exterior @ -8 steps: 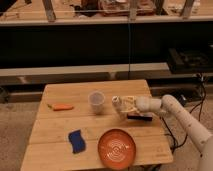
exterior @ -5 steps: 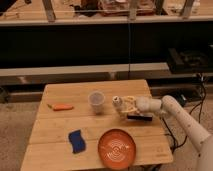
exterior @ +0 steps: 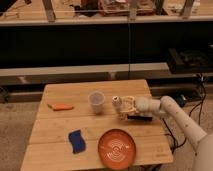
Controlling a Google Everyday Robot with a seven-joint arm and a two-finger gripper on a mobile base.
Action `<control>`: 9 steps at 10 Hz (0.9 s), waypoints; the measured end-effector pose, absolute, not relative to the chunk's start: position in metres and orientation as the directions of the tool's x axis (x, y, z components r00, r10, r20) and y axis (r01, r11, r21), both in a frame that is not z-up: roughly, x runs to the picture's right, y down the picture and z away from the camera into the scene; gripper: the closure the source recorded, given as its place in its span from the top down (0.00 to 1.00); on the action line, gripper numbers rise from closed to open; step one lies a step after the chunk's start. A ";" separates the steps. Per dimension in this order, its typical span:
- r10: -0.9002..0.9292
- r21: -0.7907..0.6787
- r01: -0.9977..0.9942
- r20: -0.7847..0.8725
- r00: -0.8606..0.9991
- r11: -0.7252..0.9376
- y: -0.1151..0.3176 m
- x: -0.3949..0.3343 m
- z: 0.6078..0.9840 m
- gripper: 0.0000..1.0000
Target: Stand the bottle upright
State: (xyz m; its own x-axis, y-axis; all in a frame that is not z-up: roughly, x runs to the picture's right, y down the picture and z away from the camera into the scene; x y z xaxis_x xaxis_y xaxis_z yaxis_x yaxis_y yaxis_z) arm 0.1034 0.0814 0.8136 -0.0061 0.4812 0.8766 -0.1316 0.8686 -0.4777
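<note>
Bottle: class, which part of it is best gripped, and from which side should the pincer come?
Grip the slim body below the narrower neck, coming from the picture's right. The bottle stands roughly upright with the cup near on the other side, so that side is crowded, and the cap end is narrower. The pincer is shut on the body from that right side.

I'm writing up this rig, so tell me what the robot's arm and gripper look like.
The arm is white, smooth and rounded, made of thick tubular links. Its gripper, at the bottle over the table's right half, is pale cream. No markings can be made out.
</note>
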 end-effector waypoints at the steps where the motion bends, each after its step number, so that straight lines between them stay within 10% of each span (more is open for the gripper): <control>1: 0.482 -0.480 -0.131 0.876 -0.011 0.868 0.082 0.102 0.815 0.16; 9: 0.478 -0.474 -0.146 0.878 -0.008 0.868 0.082 0.111 0.813 0.16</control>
